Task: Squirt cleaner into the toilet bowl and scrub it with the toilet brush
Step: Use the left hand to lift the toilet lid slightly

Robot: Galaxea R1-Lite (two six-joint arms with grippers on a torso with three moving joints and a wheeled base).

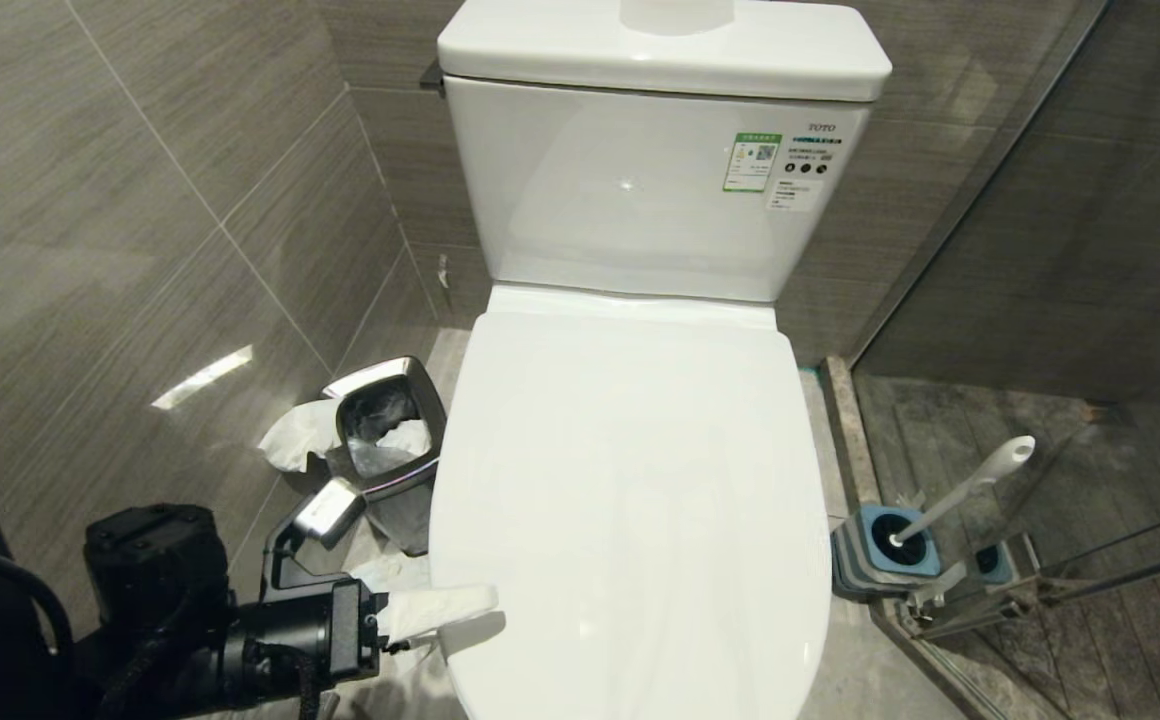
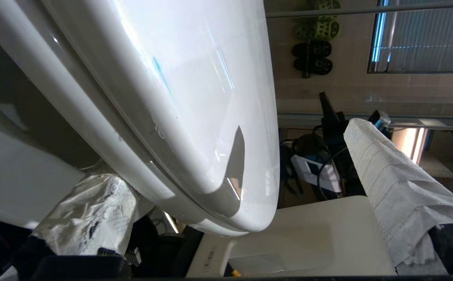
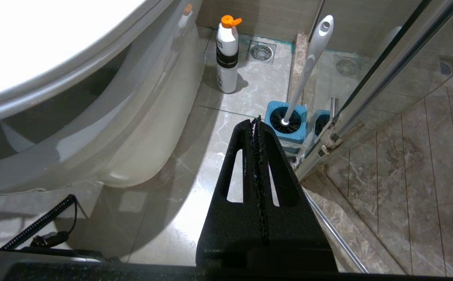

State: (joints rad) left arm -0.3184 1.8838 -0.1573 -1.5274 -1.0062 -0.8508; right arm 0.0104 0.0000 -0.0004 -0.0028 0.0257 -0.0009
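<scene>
Two things have to happen before any cleaner goes in, and the first is in hand: the toilet bowl [image 1: 630, 480] has its lid down flat over the seat, so the basin is covered. I take the toilet as my landmark. My left gripper [image 1: 410, 610] sits at its front-left edge, jaws spread wide, with white tissue wrapped round the fingers [image 2: 390, 183]; in the left wrist view one finger lies under the lid's rim and the other stands clear beyond its edge, so the rim runs between them. I judge this as lining up to lift the lid. Nothing is gripped yet.

On the floor to the toilet's right stands the toilet brush [image 1: 975, 485], its white handle leaning out of the blue-and-grey holder [image 1: 885, 555] beside the glass shower door [image 3: 386, 82]. A white bottle [image 3: 226, 54] with an orange cap stands on the floor beside the toilet's base, beyond the holder in the right wrist view; I take it for the cleaner. My right gripper [image 3: 257, 121] hangs low to the toilet's right, jaws pressed together, empty. A steel waste bin [image 1: 390, 430] with paper in it stands by the toilet's left side.

Next I need the lower finger well under the rim, then a steady swing upward toward the tank; the tissue may slip on glossy plastic.
</scene>
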